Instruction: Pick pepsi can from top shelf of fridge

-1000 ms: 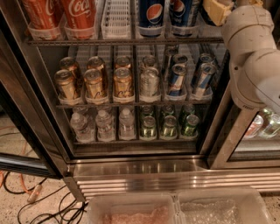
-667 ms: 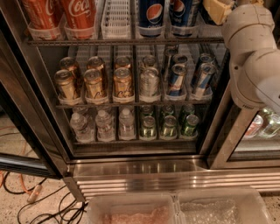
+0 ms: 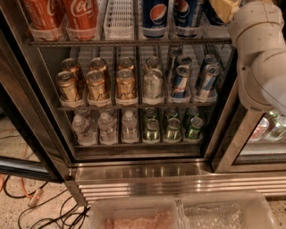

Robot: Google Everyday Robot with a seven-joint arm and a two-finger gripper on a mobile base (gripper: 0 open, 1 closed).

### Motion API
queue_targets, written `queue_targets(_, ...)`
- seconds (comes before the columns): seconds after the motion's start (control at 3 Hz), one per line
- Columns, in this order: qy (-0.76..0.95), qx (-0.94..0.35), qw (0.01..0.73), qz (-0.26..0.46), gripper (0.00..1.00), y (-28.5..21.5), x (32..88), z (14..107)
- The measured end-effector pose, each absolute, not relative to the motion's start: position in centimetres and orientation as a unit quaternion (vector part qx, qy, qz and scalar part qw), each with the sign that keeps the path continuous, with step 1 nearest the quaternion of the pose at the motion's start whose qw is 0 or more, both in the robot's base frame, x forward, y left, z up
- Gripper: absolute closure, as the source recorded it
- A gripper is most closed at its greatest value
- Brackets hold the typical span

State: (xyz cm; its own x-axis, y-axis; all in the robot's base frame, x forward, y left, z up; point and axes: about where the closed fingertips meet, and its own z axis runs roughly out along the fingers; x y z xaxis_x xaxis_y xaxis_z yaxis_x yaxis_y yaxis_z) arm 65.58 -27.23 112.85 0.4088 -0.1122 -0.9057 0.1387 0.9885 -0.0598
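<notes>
Robot arm [image 3: 261, 58] is drifting only very slightly, upward and rightward, at the right side of the fridge [image 3: 143, 172]. Its gripper [image 3: 225, 9], at the upper edge over the right end of the top shelf [image 3: 89, 42], is shifting with it, barely visibly.

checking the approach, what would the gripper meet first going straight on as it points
Probably the nearer pepsi can on the top shelf: the gripper, at the shelf's right end, seems to point left toward it, though depth is unclear.
</notes>
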Motion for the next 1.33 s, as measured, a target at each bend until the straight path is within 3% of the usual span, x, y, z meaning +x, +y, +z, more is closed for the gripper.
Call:
queue_targets(1.0,0.524,0.005,0.847,-0.087,1.00,-27.6,64.0,113.9)
queue_targets(1.33,0.526,0.005,0.845,-0.097,1.00,-28.7,61.2,113.9)
